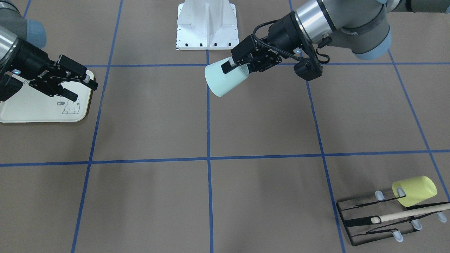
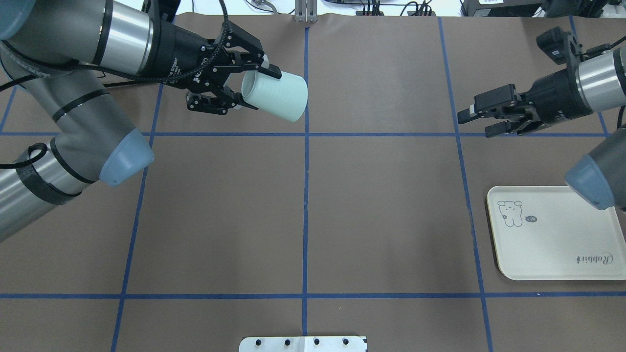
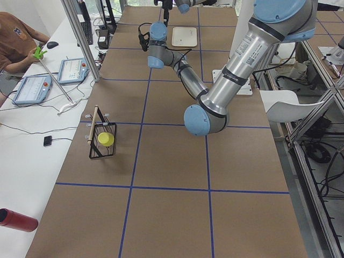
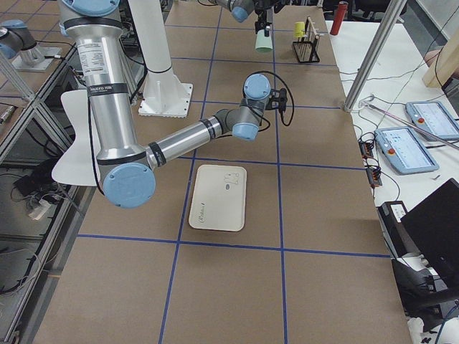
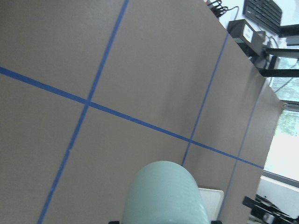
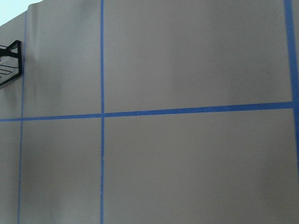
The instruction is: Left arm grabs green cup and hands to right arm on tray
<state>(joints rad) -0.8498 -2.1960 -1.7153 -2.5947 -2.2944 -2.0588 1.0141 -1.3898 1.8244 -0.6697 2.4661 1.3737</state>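
Observation:
My left gripper [image 2: 257,88] is shut on the rim of the pale green cup [image 2: 279,98] and holds it tilted on its side in the air over the table's far middle-left. In the front view the gripper [image 1: 236,67] has one finger on each side of the cup [image 1: 223,79]. The cup's side fills the bottom of the left wrist view [image 5: 166,196]. My right gripper [image 2: 475,123] is open and empty, far to the cup's right, and points toward it. In the front view it [image 1: 83,90] hovers over the edge of the cream rabbit tray [image 1: 35,109]. The tray [image 2: 552,239] is bare.
A black wire rack [image 1: 351,225] stands at the table's far left corner with a pale yellow cup [image 1: 415,189] and a wooden stick [image 1: 407,212] on it. The rack's corner shows in the right wrist view [image 6: 9,63]. The white robot base [image 1: 206,24] is at the near middle edge.

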